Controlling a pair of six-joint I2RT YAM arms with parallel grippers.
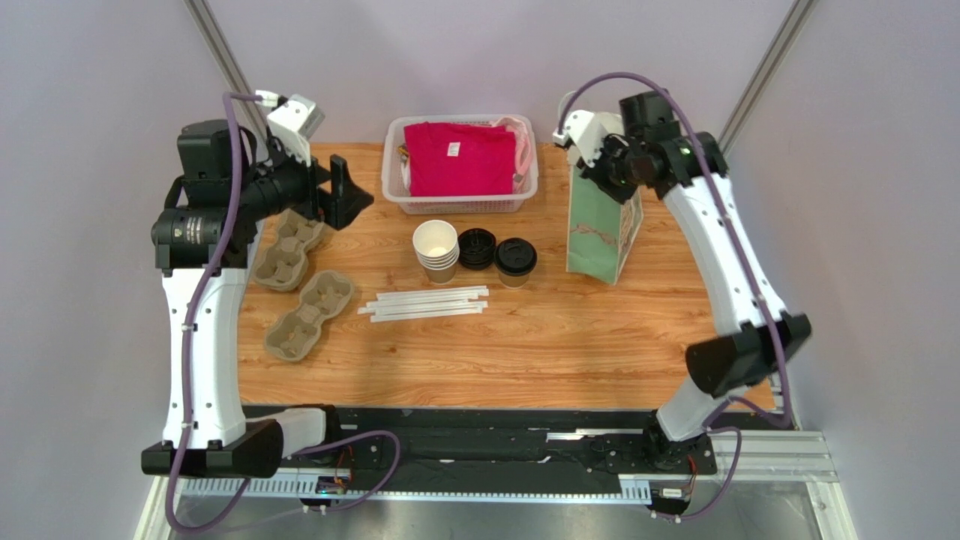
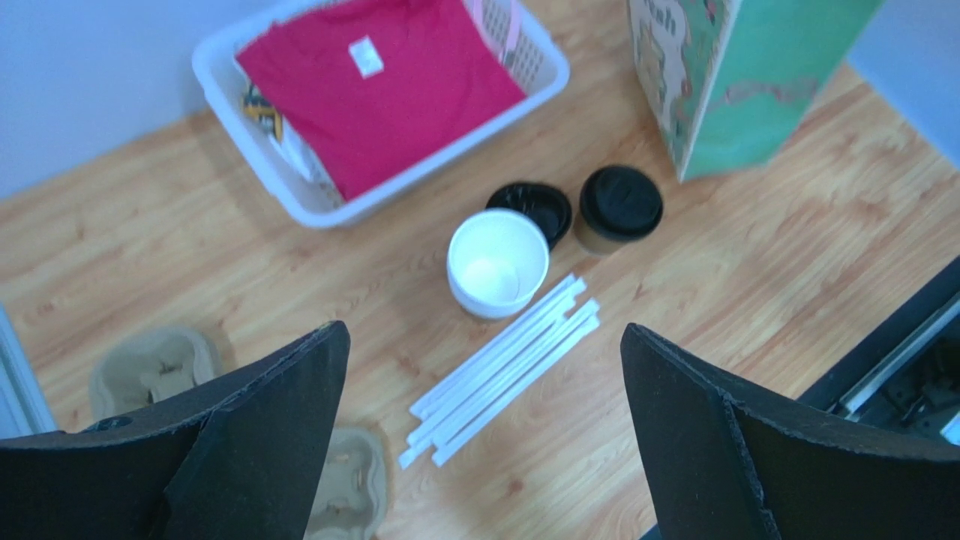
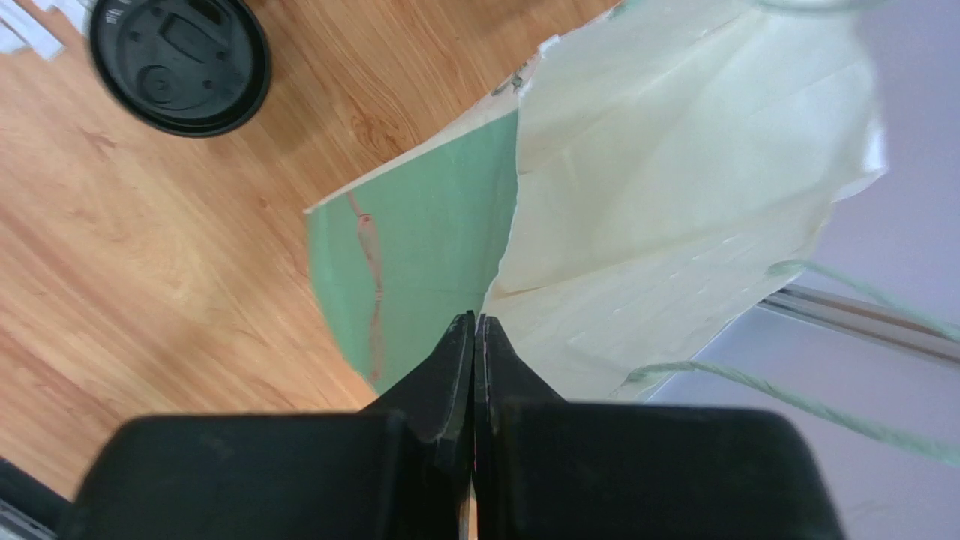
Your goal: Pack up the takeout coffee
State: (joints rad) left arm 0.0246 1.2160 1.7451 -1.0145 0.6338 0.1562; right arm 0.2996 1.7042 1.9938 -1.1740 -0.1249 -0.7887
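The takeout coffee (image 1: 516, 259), a tan cup with a black lid, stands mid-table; it also shows in the left wrist view (image 2: 620, 206) and the right wrist view (image 3: 180, 62). A green paper bag (image 1: 603, 231) stands upright to its right. My right gripper (image 1: 586, 158) is shut on the bag's top rim (image 3: 513, 203), with the cream inside of the bag open beside it. My left gripper (image 1: 347, 194) is open and empty, held high over the table's left side, well away from the cup. In the left wrist view the left gripper (image 2: 482, 329) looks down on the straws.
A stack of open paper cups (image 1: 435, 248) and spare black lids (image 1: 477, 248) stand left of the coffee. White straws (image 1: 426, 304) lie in front. Two cardboard cup carriers (image 1: 282, 253) (image 1: 307, 315) lie at the left. A white basket (image 1: 394, 186) with red cloth is at the back.
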